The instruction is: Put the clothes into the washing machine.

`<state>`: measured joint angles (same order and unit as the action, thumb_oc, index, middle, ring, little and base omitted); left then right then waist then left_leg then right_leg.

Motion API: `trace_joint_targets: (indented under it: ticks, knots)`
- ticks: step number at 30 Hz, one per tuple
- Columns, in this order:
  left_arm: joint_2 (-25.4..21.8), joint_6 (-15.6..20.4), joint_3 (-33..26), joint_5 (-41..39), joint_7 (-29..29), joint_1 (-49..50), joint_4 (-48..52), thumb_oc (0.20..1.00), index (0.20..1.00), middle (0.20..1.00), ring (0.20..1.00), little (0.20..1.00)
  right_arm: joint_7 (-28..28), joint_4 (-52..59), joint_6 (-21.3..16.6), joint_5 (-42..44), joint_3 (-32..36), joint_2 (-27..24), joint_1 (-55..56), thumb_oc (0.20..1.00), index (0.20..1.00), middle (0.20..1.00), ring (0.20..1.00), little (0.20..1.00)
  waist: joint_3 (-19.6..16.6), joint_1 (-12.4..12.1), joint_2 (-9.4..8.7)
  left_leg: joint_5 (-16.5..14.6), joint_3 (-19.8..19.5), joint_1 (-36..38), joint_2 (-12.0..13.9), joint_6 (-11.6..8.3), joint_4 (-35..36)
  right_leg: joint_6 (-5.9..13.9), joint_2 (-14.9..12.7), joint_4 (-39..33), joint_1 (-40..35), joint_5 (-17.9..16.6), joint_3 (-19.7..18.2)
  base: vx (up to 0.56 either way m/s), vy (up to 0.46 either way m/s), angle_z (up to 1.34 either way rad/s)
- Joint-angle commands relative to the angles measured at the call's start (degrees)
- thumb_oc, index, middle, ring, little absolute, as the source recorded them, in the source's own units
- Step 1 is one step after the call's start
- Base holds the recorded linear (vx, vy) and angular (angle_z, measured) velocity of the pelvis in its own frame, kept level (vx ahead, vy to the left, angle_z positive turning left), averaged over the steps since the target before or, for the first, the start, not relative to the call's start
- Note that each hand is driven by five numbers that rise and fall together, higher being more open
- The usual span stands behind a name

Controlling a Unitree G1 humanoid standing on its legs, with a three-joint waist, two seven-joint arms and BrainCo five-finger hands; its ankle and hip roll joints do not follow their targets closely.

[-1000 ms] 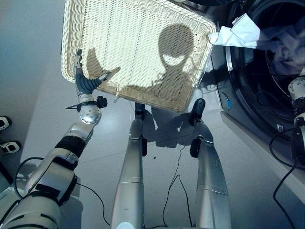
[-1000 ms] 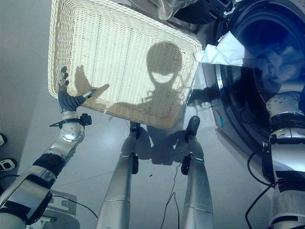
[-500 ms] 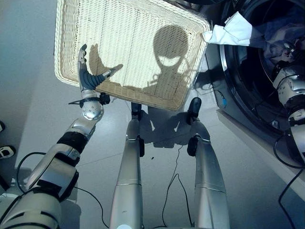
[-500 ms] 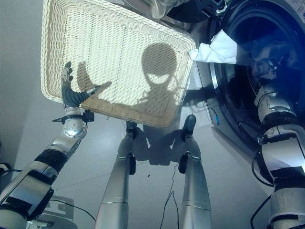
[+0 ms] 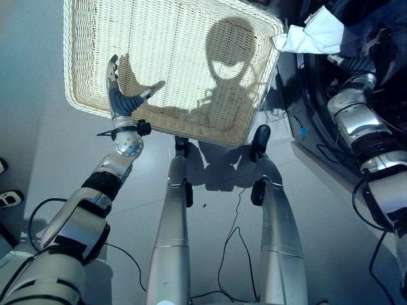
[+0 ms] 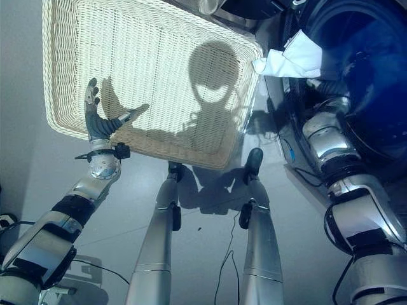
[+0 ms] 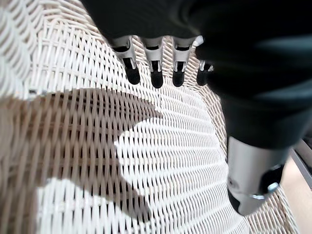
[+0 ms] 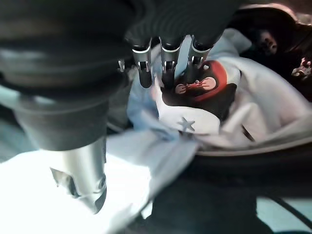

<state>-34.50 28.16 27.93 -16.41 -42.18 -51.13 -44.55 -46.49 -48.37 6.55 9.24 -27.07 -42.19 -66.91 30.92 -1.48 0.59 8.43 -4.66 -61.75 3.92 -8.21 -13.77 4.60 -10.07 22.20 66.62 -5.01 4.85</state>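
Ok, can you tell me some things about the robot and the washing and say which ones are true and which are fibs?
1. The cream woven wicker basket is full of clothes. False: only shadows lie in it.
2. The left robot hand is above the basket with straight fingers. True.
3. A white cloth hangs over the rim of the dark washing machine opening. True.
4. The right robot hand is holding a red ball. False: its fingers reach toward pale blue and white clothes at the machine.
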Motion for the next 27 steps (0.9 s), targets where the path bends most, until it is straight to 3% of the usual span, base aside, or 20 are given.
trace_joint_targets:
  ticks: [1, 13, 20, 22, 24, 26, 27]
  knots:
    - [1.89, 0.83, -4.31, 2.71, -1.55, -1.87, -1.23, 1.000, 1.000, 1.000, 1.000, 1.000, -0.48, 3.80, -0.49, -6.22, -3.81, -2.39, -0.13, 1.000, 1.000, 1.000, 1.000, 1.000, -1.13, 0.26, 1.62, -4.63, 1.68, -0.23, -4.81, 4.51, -4.49, 2.61, 3.96, 0.57, -1.18, -0.18, 3.30, 0.00, 0.000, 0.00]
    - [2.27, 0.16, -4.38, 3.29, -1.53, -3.18, -1.34, 1.000, 1.000, 1.000, 1.000, 1.000, 1.22, 3.03, -3.04, -14.15, -7.21, -1.40, 0.87, 1.000, 1.000, 1.000, 1.000, 1.000, -1.13, 0.44, 1.57, -3.88, 1.90, -0.23, -4.69, 4.21, -3.51, 2.87, 3.90, -0.16, -1.00, -0.81, 3.53, 0.00, 0.000, 0.00]
    - [2.44, -0.02, -3.70, 2.57, -1.00, -4.67, -1.98, 1.000, 1.000, 1.000, 1.000, 1.000, -0.71, -0.74, 0.49, -13.80, -9.46, -1.34, -2.53, 1.000, 1.000, 1.000, 1.000, 1.000, -1.13, 0.16, 1.94, -3.68, 1.84, -0.14, -4.88, 4.02, -3.30, 3.07, 3.77, -0.82, -1.08, -1.24, 3.53, 0.00, 0.000, 0.00]
    - [2.50, 0.21, -3.74, 2.44, -0.74, -4.73, -2.22, 1.000, 1.000, 1.000, 1.000, 1.000, 0.45, -3.18, 3.88, -8.31, -9.36, -1.22, -3.54, 1.000, 1.000, 1.000, 1.000, 1.000, -1.13, -0.05, 2.11, -3.61, 1.89, -0.03, -4.88, 3.95, -3.22, 3.06, 3.75, -0.92, -1.20, -1.26, 3.51, 0.00, 0.018, 0.00]
    - [2.50, 0.54, -4.31, 2.64, -1.17, -3.44, -1.48, 1.000, 1.000, 1.000, 1.000, 1.000, -0.49, -5.06, 2.68, 2.90, -5.12, -0.74, -1.65, 1.000, 1.000, 1.000, 1.000, 1.000, -1.13, -0.09, 2.19, -3.57, 2.02, 0.22, -4.71, 3.93, -2.93, 2.88, 3.93, -1.09, -1.50, -1.23, 3.56, 0.01, 0.037, 0.01]
    - [2.61, 0.76, -4.78, 3.20, -1.60, -2.33, -0.81, 1.000, 1.000, 1.000, 1.000, 1.000, -0.44, -5.51, -2.30, 15.87, -0.05, -0.11, 0.44, 1.000, 1.000, 1.000, 1.000, 1.000, -1.13, -0.07, 2.16, -3.59, 2.04, 0.35, -4.65, 3.90, -2.74, 2.79, 4.03, -1.23, -1.55, -1.32, 3.53, 0.00, 0.000, 0.00]
    - [2.62, 0.77, -4.80, 3.24, -1.64, -2.22, -0.74, 1.000, 1.000, 1.000, 1.000, 1.000, 0.09, -5.59, -2.47, 17.16, 0.34, -0.06, 0.62, 1.000, 1.000, 1.000, 1.000, 1.000, -1.13, -0.09, 2.15, -3.61, 2.04, 0.40, -4.63, 3.90, -2.72, 2.78, 4.05, -1.26, -1.59, -1.32, 3.52, 0.00, 0.000, 0.00]
